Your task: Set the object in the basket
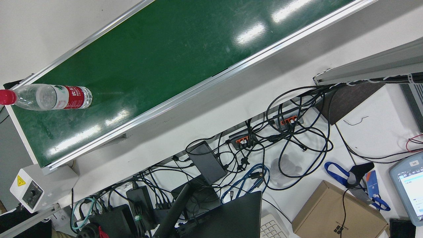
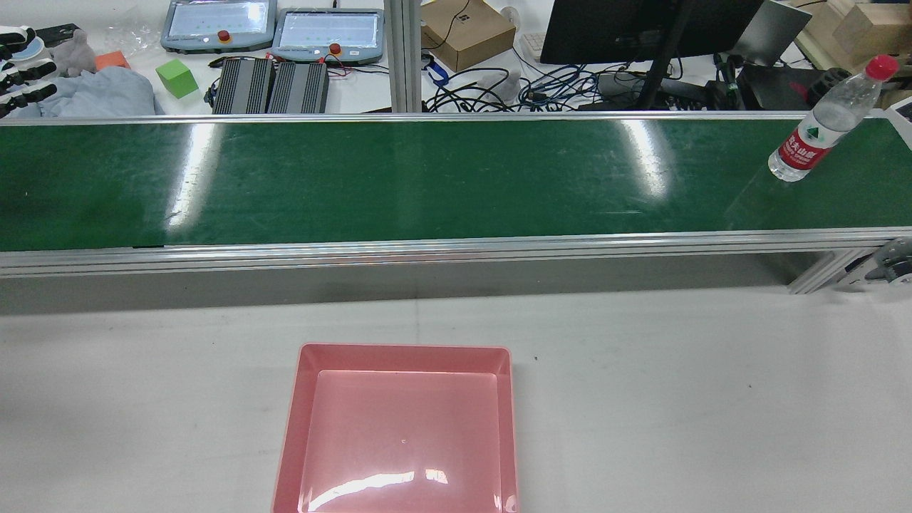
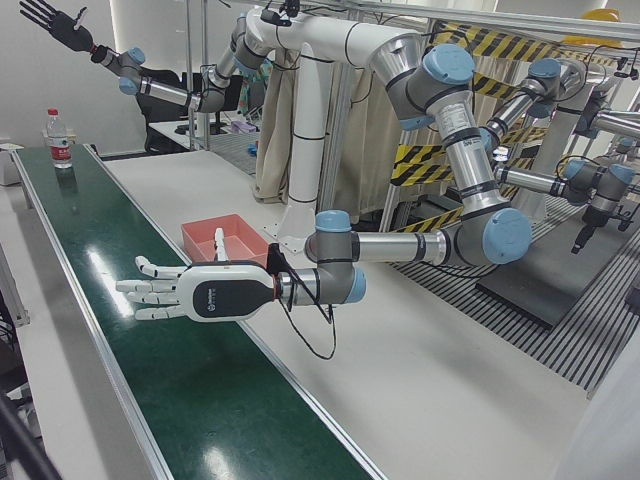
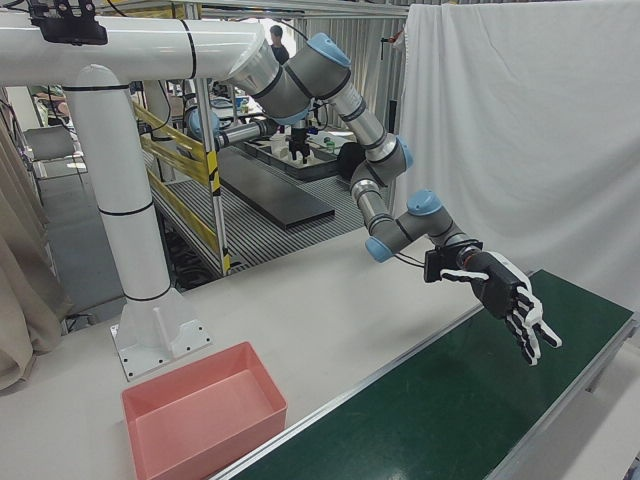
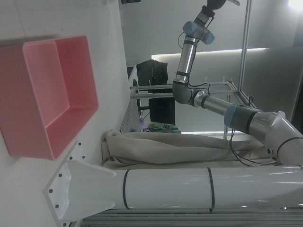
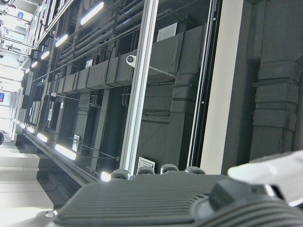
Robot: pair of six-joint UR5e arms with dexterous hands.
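A clear water bottle (image 2: 819, 135) with a red cap and red label stands upright at the right end of the green conveyor belt (image 2: 427, 178); it also shows as bottle (image 1: 49, 97) and bottle (image 3: 60, 138). The empty pink basket (image 2: 406, 350) sits on the white table in front of the belt, also seen as basket (image 3: 200, 235) and basket (image 4: 190, 378). My left hand (image 3: 185, 290) hovers open, fingers spread, over the belt's left end, far from the bottle; the same left hand (image 4: 510, 295) shows from the other corner. My right hand (image 3: 62, 25) is raised high, open, holding nothing.
Behind the belt lie teach pendants (image 2: 271, 28), a green cube (image 2: 176, 77), a cardboard box (image 2: 467, 32), a monitor (image 2: 641, 28) and tangled cables (image 1: 264, 148). The white arm pedestal (image 4: 140, 250) stands behind the basket. The white table (image 2: 677, 392) stretches to the basket's right.
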